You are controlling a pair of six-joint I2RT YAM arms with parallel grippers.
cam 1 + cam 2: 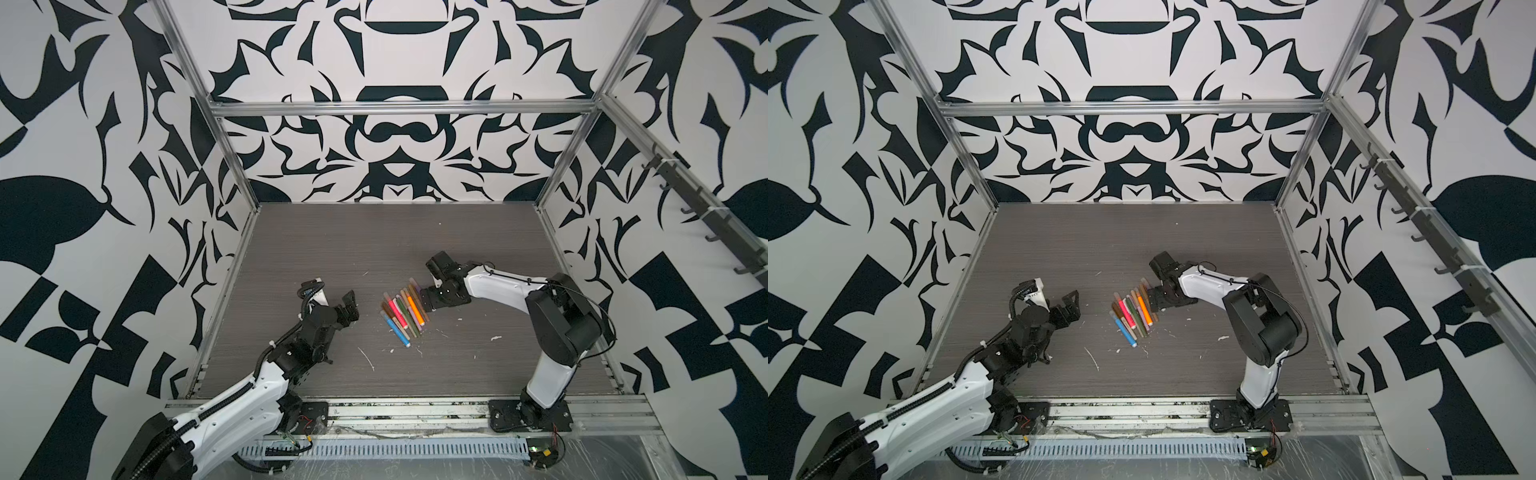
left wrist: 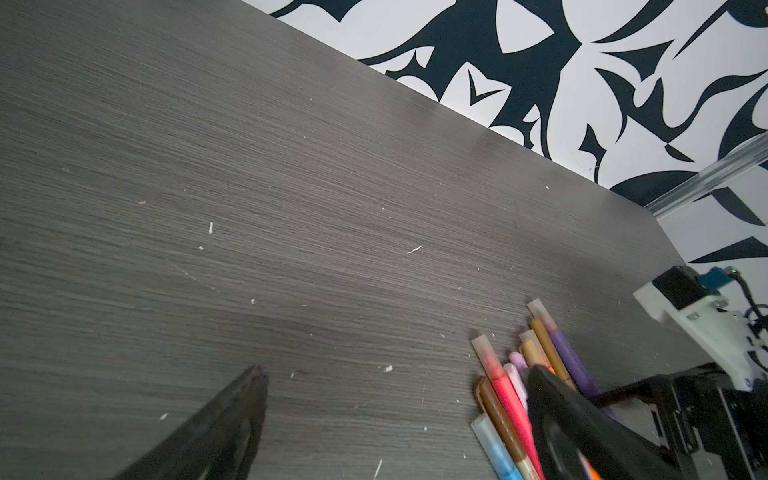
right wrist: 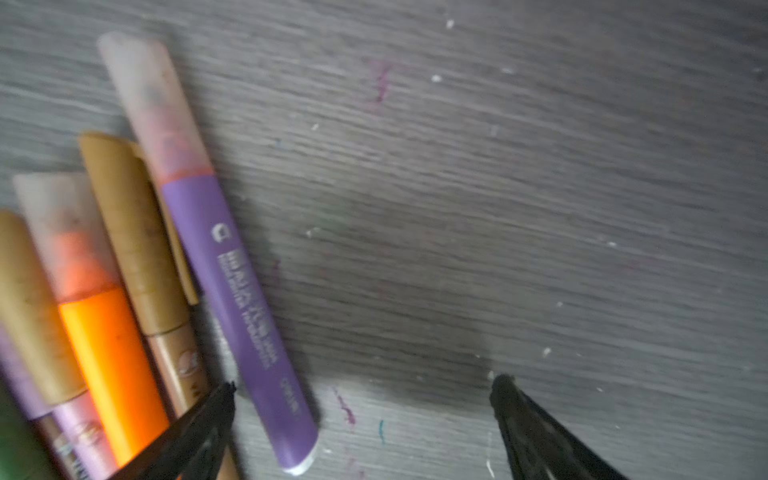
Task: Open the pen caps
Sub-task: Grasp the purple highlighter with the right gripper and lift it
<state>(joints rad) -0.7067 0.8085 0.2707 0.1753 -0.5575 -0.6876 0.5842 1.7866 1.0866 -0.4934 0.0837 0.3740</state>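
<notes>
The left gripper (image 1: 350,306) hovers left of the pile, jaws wide apart and empty. The pens (image 1: 402,312) lie side by side in a tight fan in the middle of the table (image 1: 332,249), with their caps (image 3: 143,95) on and pointing far. Just right of them the right gripper (image 3: 361,386) sits low, jaws apart and holding nothing, with the purple pen (image 3: 237,291) beside one finger. The pens look light, stiff, smooth and round, so likely to roll. Best pinch the barrel mid-length, grip the cap, and pull straight.
</notes>
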